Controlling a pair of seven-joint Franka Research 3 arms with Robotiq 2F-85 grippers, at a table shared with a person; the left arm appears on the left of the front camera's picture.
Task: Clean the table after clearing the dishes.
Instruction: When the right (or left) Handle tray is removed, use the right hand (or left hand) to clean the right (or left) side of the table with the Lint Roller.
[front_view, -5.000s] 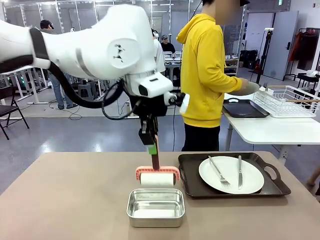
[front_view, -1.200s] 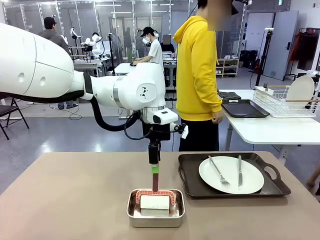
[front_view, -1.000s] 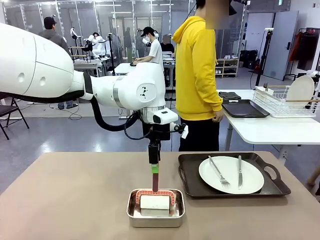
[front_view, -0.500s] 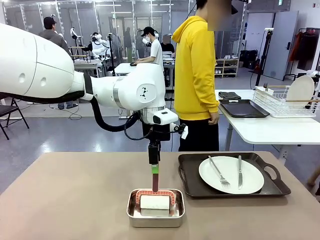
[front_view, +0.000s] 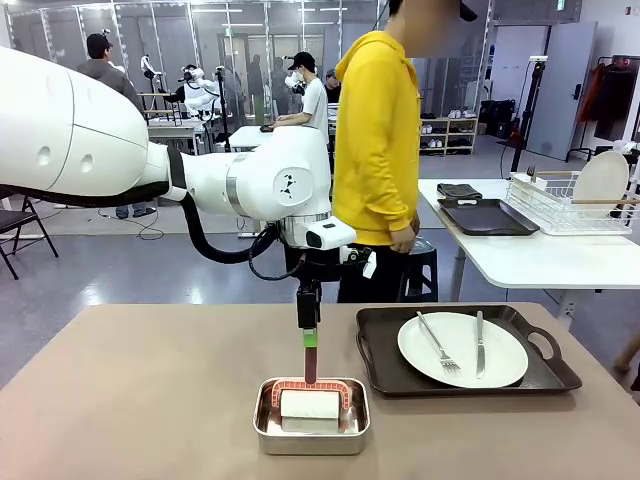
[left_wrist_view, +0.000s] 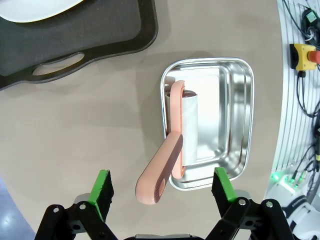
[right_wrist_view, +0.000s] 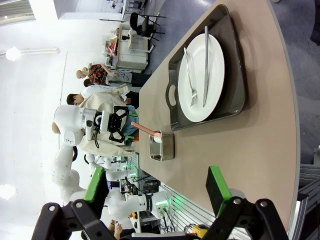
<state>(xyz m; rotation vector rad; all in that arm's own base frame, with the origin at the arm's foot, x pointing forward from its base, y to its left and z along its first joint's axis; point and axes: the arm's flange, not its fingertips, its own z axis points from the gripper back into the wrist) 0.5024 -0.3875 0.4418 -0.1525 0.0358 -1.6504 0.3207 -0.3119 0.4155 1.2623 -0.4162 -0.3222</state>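
Nearest me, the pan (front_view: 311, 441) sits on the tabletop (front_view: 150, 400), just left of the tray (front_view: 378, 345) and apart from it. The roller (left_wrist_view: 189, 125) lies in the pan along one long wall, and its pink handle (left_wrist_view: 159, 176) slants up over the rim.

My left arm reaches in from the left with the forearm level and the wrist turned straight down over the pan. The left claw (front_view: 309, 322) hangs above the handle with its jaws spread wide. In the left wrist view the handle's end stands between the green pads (left_wrist_view: 101, 195) and touches neither, so nothing is gripped. The right claw (right_wrist_view: 156, 175) is also wide open and empty, and it looks along the tabletop from the tray end.

On the tray is one plate (front_view: 500, 365), with a fork (front_view: 437, 343) and a knife (front_view: 479, 343) lying on it side by side.

Beyond the far edge a person (front_view: 375, 130) in a yellow hoodie stands side-on, one hand (front_view: 404, 241) at the hip. Farther right, the side table (front_view: 540, 262) carries a second tray (front_view: 490, 217) and a rack (front_view: 560, 210) with a second plate (front_view: 602, 180) upright in it.

Five seconds ago the left claw held the roller behind the pan; now the roller is in the pan and released. No plate showed in the rack then, and the person faced the side table. The person has since turned and moved toward the picture's left. Over the last second the arm, roller and pan are unchanged.
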